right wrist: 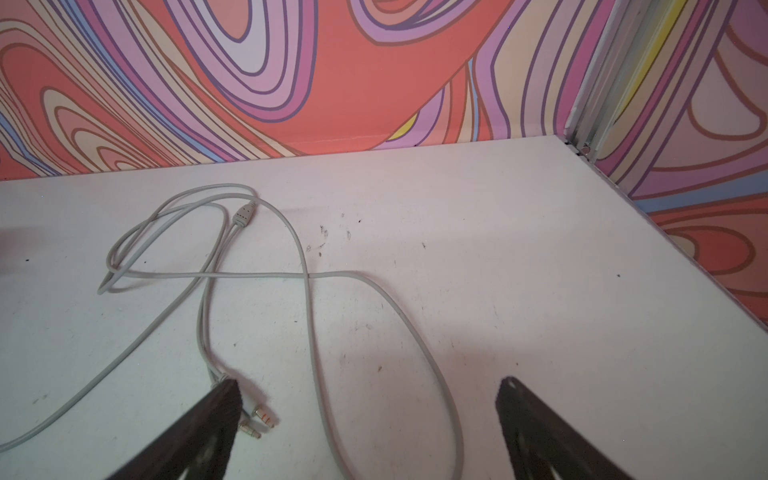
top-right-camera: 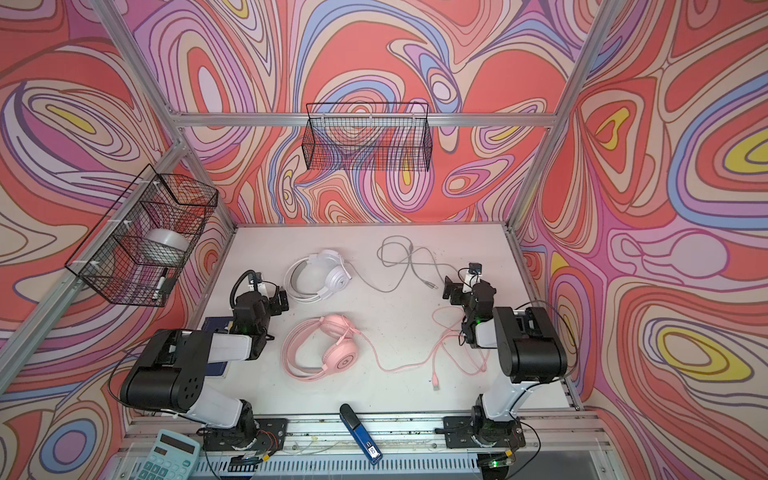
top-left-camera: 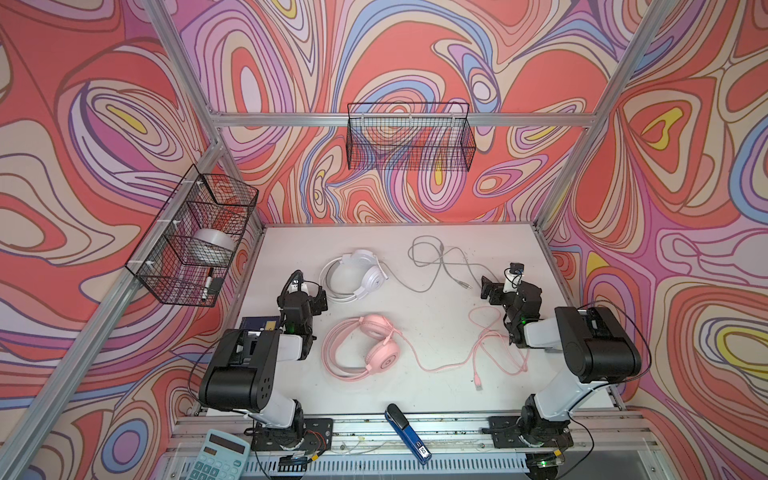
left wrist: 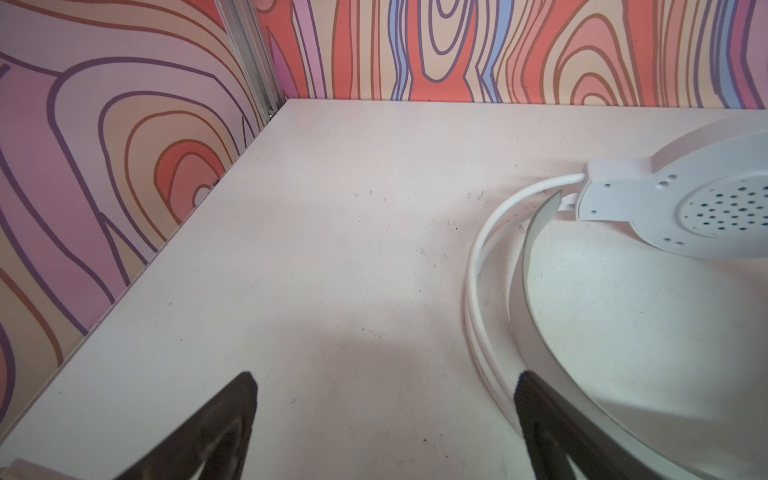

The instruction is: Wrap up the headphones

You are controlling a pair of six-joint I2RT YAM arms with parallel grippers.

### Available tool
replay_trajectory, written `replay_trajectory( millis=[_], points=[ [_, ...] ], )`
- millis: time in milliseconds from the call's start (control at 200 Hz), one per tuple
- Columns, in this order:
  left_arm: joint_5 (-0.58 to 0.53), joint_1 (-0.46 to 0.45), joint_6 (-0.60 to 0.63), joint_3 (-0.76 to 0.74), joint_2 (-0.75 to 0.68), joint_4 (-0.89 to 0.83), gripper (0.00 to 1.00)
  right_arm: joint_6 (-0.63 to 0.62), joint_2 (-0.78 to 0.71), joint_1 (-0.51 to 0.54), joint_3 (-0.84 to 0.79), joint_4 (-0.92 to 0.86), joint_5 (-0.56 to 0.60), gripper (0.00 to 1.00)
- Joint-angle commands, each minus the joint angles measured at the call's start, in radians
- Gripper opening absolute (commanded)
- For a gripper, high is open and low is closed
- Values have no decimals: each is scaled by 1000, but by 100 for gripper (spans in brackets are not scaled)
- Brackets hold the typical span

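Swirl-patterned walls surround a white desk [top-left-camera: 436, 399]. White headphones [top-left-camera: 371, 279] lie flat toward the back left, their grey cable [top-left-camera: 441, 247] trailing right in loose loops. Pink headphones [top-left-camera: 383, 355] lie flat nearer the front, mid-desk, with the pink cable [top-left-camera: 477, 372] sprawled rightward. Left fingers [left wrist: 224, 424] are spread wide and empty, low over the desk just beside the white headband [left wrist: 471, 270]. Right fingers [right wrist: 208, 419] are spread wide and empty, one tip just beside the grey cable's jack plugs [right wrist: 259, 417]. Blue stapler [top-left-camera: 407, 432] and calculator [top-left-camera: 220, 455] sit at the front edge.
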Motion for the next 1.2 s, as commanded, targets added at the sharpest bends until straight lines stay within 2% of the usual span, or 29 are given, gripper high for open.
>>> replay_trajectory(
  millis=[0, 160, 416, 506, 636, 696, 781, 881, 1027, 1192],
  points=[
    [12, 6, 18, -4, 2, 30, 100, -6, 5, -3, 7, -1, -10, 98],
    [21, 6, 25, -10, -28, 23, 100, 3, -25, -3, -6, 6, 14, 97],
    [-13, -11, 35, 54, -232, -242, 100, 17, -190, -4, 22, -175, 72, 94],
    [-10, -13, -5, 71, -321, -288, 100, 37, -259, -3, 33, -234, 83, 95],
    [21, -13, -66, 195, -440, -562, 100, 65, -353, -3, 94, -400, 74, 97],
    [1, -14, -151, 262, -487, -722, 100, 97, -388, -3, 138, -520, 77, 98],
    [6, -25, -203, 359, -535, -928, 100, 132, -431, -3, 177, -647, 80, 99],
    [54, -36, -252, 448, -576, -1126, 100, 148, -489, -2, 192, -755, 75, 98],
    [116, -50, -354, 533, -610, -1390, 100, 187, -565, -2, 217, -907, 29, 98],
    [115, -89, -435, 577, -643, -1627, 100, 215, -626, 0, 231, -1023, -56, 98]
  ],
)
